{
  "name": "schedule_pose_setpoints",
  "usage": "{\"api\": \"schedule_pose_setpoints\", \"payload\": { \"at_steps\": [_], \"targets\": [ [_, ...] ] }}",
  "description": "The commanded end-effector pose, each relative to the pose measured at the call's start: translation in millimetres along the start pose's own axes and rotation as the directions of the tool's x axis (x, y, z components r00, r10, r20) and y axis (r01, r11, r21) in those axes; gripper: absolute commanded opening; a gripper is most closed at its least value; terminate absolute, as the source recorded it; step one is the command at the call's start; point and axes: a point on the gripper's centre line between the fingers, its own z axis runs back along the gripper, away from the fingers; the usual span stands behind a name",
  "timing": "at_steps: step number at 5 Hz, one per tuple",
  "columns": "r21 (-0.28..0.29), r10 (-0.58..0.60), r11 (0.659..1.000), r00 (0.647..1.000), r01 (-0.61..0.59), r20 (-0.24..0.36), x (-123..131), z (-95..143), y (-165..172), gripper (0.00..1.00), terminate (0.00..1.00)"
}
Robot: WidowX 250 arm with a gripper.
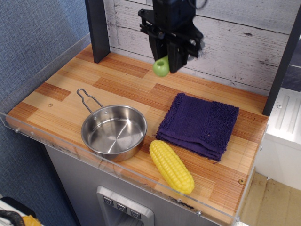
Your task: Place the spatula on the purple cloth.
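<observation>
My gripper (165, 60) is high above the back middle of the counter, shut on the spatula (161, 67). Only the lime-green handle end shows below the black fingers; the grey blade is hidden inside the gripper. The purple cloth (200, 124) lies flat on the wood at the right, in front of and to the right of the gripper, with nothing on it.
A steel pan (114, 131) with a wire handle sits front left. A yellow corn cob (171, 165) lies near the front edge beside the cloth. A dark post (98, 28) stands at the back left. A clear acrylic rim (141, 179) lines the front.
</observation>
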Motion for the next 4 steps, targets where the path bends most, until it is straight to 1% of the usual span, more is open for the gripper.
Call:
{"api": "schedule_pose_setpoints", "payload": {
  "at_steps": [1,2,3,4],
  "targets": [
    [-0.006,0.16,0.987,0.987,-0.16,-0.007,6,-4,107,0.0,0.0],
    [0.007,0.219,0.976,0.975,-0.219,-0.027,-5,-10,147,0.0,0.0],
    [0.017,0.228,0.974,0.973,-0.228,-0.042,-22,-15,149,0.0,0.0],
    [0.025,0.213,0.977,0.976,-0.212,-0.052,-35,-26,131,0.0,0.0]
  ]
}}
